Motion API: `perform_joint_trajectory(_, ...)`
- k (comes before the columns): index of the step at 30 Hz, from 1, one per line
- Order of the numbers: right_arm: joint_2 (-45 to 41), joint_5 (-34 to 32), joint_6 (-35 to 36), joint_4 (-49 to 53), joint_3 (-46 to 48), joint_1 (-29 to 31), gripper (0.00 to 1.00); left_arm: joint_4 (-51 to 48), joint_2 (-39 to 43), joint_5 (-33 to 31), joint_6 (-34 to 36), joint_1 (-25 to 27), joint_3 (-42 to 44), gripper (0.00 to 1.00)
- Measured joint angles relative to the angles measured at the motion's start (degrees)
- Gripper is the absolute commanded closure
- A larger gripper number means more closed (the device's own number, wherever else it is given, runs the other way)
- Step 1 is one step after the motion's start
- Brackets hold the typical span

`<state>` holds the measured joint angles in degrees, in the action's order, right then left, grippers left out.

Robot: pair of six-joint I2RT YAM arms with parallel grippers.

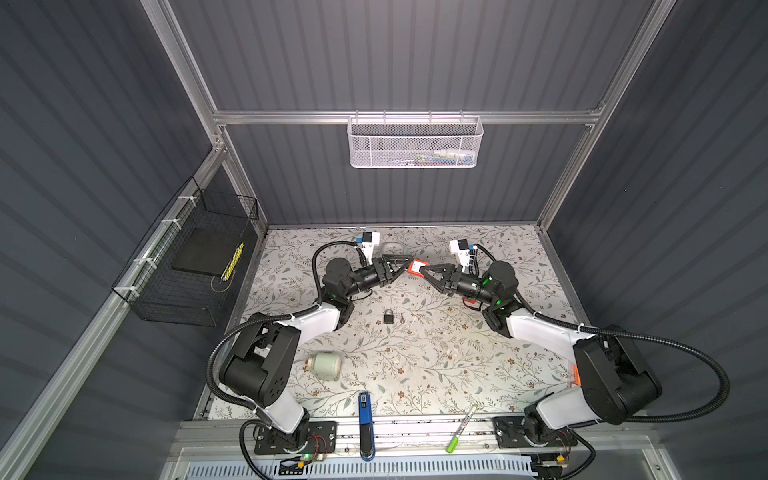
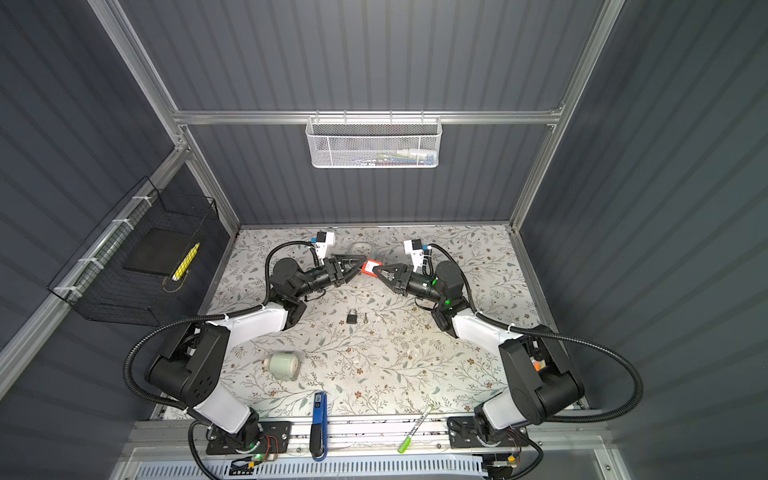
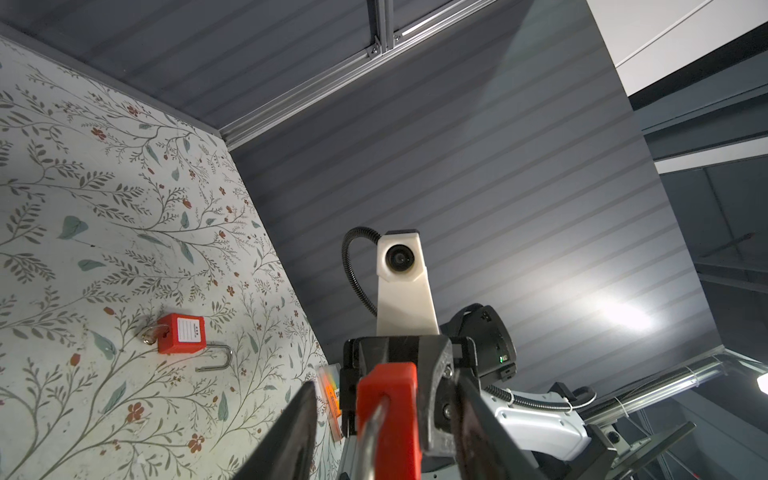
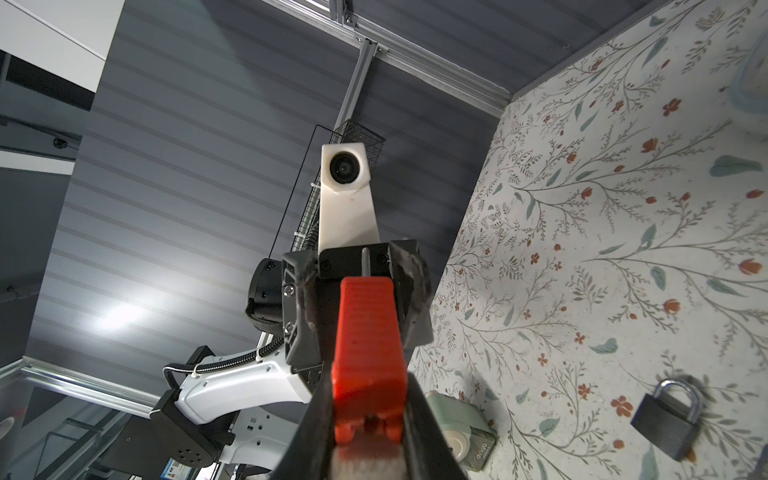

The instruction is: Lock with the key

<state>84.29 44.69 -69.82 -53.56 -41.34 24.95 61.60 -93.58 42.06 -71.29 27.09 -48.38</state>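
A red padlock (image 1: 417,266) (image 2: 371,266) hangs above the back of the table, with my right gripper (image 1: 420,270) (image 4: 368,382) shut on its body (image 4: 368,353). My left gripper (image 1: 406,262) (image 3: 384,386) faces it. Its jaws stand open on either side of the lock's silver shackle (image 3: 370,432) and do not touch it. A pale blur sits at the held lock's keyhole end; whether it is a key I cannot tell. A small silver key (image 1: 402,319) lies beside a black padlock (image 1: 388,316) (image 4: 665,419) at mid-table.
Another red padlock (image 3: 181,334), shackle open and a key (image 3: 149,334) in it, lies on the table by the right arm. A green tape dispenser (image 1: 326,365), a blue tool (image 1: 365,424) and a green marker (image 1: 461,428) lie nearer the front. A clear container (image 1: 392,249) stands behind the grippers.
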Motion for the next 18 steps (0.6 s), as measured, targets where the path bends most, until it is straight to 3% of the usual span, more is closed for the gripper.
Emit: perform_joint_trajectory(18,0.6,0.0,-0.2,0.0,-0.3,0.0,1.0,-3.0,1.7,0.0,2.3,0.3,0.0,0.36)
